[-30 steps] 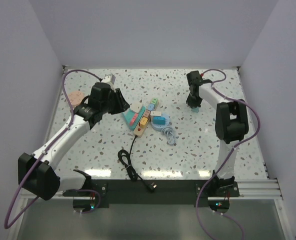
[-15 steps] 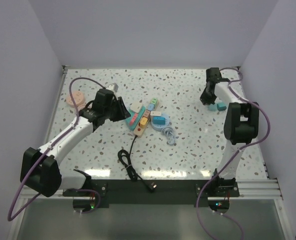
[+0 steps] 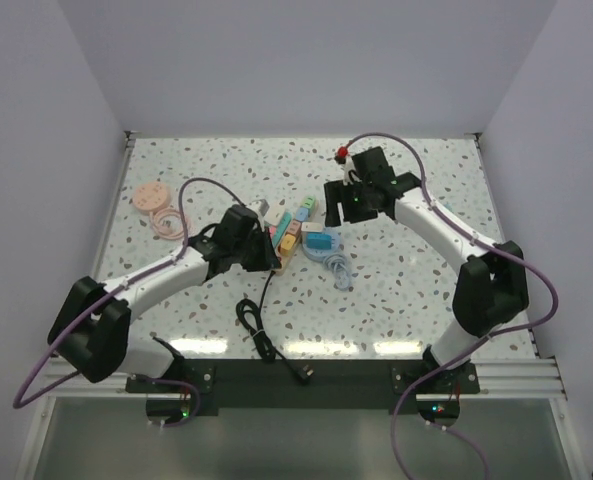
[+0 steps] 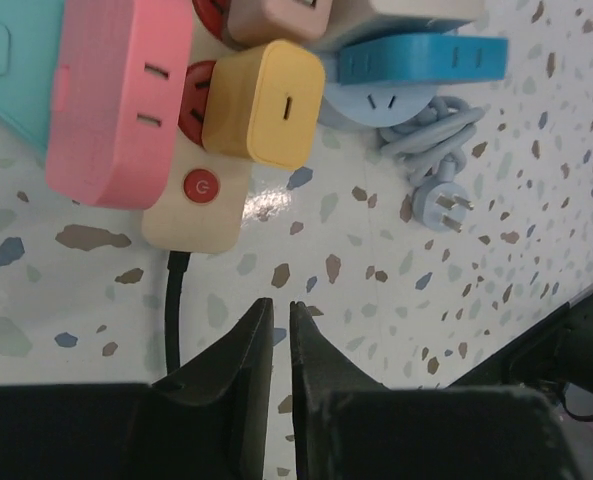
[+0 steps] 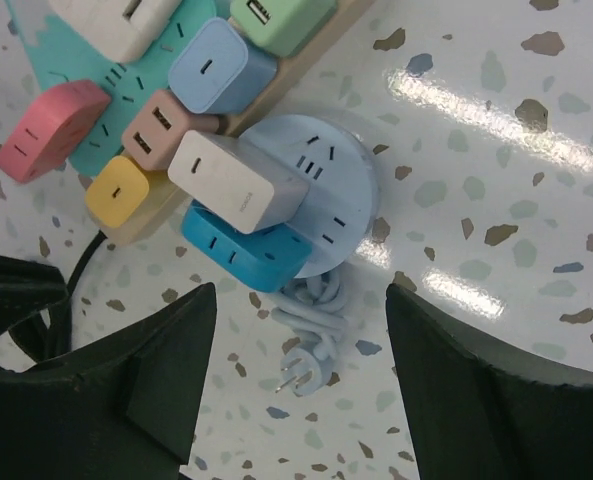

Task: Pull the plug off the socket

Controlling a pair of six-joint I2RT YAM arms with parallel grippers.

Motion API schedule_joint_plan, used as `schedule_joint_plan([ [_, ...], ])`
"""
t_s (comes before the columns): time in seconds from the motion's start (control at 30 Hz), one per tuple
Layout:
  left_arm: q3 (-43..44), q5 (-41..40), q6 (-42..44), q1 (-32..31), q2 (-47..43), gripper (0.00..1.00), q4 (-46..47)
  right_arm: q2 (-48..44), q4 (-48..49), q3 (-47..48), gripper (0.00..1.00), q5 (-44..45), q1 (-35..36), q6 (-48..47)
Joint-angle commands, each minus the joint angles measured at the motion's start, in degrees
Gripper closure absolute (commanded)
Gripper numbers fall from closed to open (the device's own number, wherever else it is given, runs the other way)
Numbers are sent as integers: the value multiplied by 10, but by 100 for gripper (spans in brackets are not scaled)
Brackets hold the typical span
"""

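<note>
The socket [image 4: 198, 205], a pale wooden strip with red round faces and a red button, lies mid-table [image 3: 284, 246]. Several coloured block plugs sit in it: a yellow plug [image 4: 266, 103] nearest the button, then a brownish-pink plug [image 5: 160, 126], a light blue plug [image 5: 219, 66] and a green plug [image 5: 279, 18]. My left gripper [image 4: 280, 303] hovers just off the strip's cable end [image 3: 269, 254], fingers almost together, nothing between them. My right gripper [image 5: 301, 300] hangs wide open above the cluster [image 3: 342, 201], holding nothing.
A round pale blue socket disc [image 5: 328, 195] beside the strip carries a white plug [image 5: 238, 183] and a blue block [image 5: 246, 250]; its coiled cord [image 5: 311, 335] trails off. A pink block [image 4: 116, 100] and a teal piece [image 4: 6, 60] flank the strip. The black cable [image 3: 260, 322] runs toward me. Pink discs [image 3: 156, 205] lie far left.
My left arm has moved right to the strip's cable end and its jaws have closed. My right arm has swung in from the far right to above the cluster and opened.
</note>
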Motion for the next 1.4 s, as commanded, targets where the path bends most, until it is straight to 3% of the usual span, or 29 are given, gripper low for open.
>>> schedule_joint_plan([
  [0.0,-36,6,-19,-9,39,84,52,-3,14,-9,28,0,12,-81],
  [0.13,-53,-19,-19,-10,84,91,78,20,16,15,28,2,42,-104],
  [0.5,27,-51,7,-7,221,99,93,84,-5,44,27,53,117,-167],
  [0.77,111,-68,49,70,279,100,72,107,21,30,30,133,142,-170],
  [1.0,186,-80,84,109,280,100,31,147,-2,49,63,150,144,-143],
  [1.03,190,-78,84,109,277,100,27,151,-6,50,78,163,145,-135],
  [1.1,194,-69,79,109,258,100,25,153,-26,57,97,181,145,-118],
  [1.37,160,-18,52,93,191,100,39,133,-81,100,100,200,145,11],
])
